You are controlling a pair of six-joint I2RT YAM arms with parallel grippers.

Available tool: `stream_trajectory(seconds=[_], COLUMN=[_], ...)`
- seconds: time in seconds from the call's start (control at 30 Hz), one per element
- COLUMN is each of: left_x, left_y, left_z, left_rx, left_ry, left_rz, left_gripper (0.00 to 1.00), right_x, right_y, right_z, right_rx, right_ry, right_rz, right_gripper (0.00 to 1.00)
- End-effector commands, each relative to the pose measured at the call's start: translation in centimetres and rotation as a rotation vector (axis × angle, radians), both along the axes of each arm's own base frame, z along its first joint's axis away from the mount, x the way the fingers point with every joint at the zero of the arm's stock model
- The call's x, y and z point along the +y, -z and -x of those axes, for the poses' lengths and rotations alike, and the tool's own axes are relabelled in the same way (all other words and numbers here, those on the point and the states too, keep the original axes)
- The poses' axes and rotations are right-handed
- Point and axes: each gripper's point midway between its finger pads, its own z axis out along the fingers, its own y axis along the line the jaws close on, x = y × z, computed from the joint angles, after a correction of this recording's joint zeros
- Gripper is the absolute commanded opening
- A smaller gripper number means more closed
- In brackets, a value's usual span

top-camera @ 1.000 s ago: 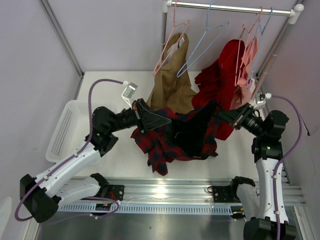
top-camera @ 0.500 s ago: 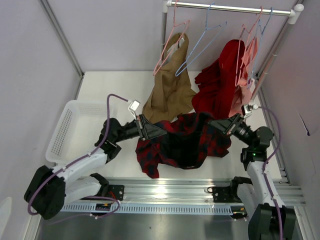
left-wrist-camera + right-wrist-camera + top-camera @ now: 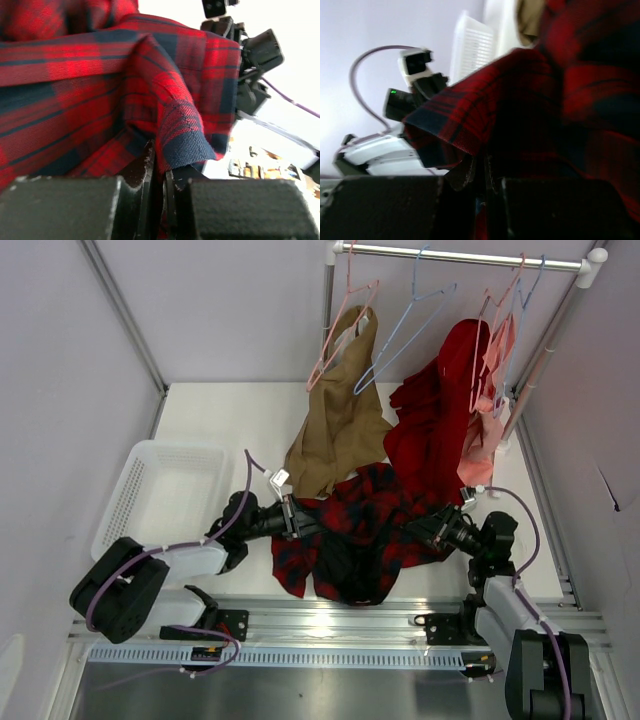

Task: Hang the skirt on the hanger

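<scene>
Between jaws pressed almost together, pinches a fold of the skirt (image 3: 365, 530) with the left gripper (image 3: 159, 167) and the opposite edge with the right gripper (image 3: 481, 172). Hangs bunched between the two, low over the near side of the table (image 3: 220, 415). Sits well below the hanger (image 3: 400, 340) up on the rail (image 3: 460, 255), not touching it.

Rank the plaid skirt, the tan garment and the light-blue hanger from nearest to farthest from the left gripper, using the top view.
1. plaid skirt: clamped in the left gripper itself.
2. tan garment: hanging just beyond it.
3. light-blue hanger: high on the rail, farthest back.
</scene>
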Motion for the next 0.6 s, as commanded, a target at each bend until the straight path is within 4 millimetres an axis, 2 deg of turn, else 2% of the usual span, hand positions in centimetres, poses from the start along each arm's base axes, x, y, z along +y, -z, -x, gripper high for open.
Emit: stream_trajectory(seconds=[0.0,0.07,0.17,0.2,0.3,0.43,0.47,0.5,0.57], left_x=[0.7,1.6,2.0,2.5,3.2,3.6,3.6,3.7,3.5], left_y=[1.2,3.2,3.3,4.4,5.5,5.0,4.7,4.7,3.9], left_z=[-1.7,-2.0,-2.9,-3.0,-3.5,-3.7,-4.0,-3.9,-4.2], left_rx=[-0.064,-0.017,-0.028,0.007,0.039,0.02,0.004,0.002,-0.015], left_ry=[-0.07,-0.105,-0.149,-0.167,-0.197,-0.22,-0.219,-0.214,-0.195], left_rz=[-0.08,-0.177,-0.218,-0.268,-0.349,-0.368,-0.376,-0.387,-0.408], left_gripper=[0.14,0.15,0.22,0.24,0.29,0.42,0.45,0.5,0.52], right_x=[-0.7,-1.0,-1.4,-1.5,-1.9,-1.8,-2.3,-1.2,-1.2], right_y=[3.8,4.5,5.4,6.0,6.7,7.3,6.7,6.6,6.5], right_z=[0.2,0.3,0.3,0.4,0.1,0.1,-0.8,-0.2,-0.4], right_rx=[0.019,0.036,0.052,0.077,0.086,0.099,0.079,0.079,0.081], right_ry=[0.022,0.032,0.051,0.058,0.073,0.063,0.096,0.051,0.061], right_rz=[0.147,0.17,0.216,0.231,0.28,0.359,0.389,0.405,0.46], right_gripper=[0.0,0.0,0.07,0.07,0.09,0.14,0.16,0.17,0.2])
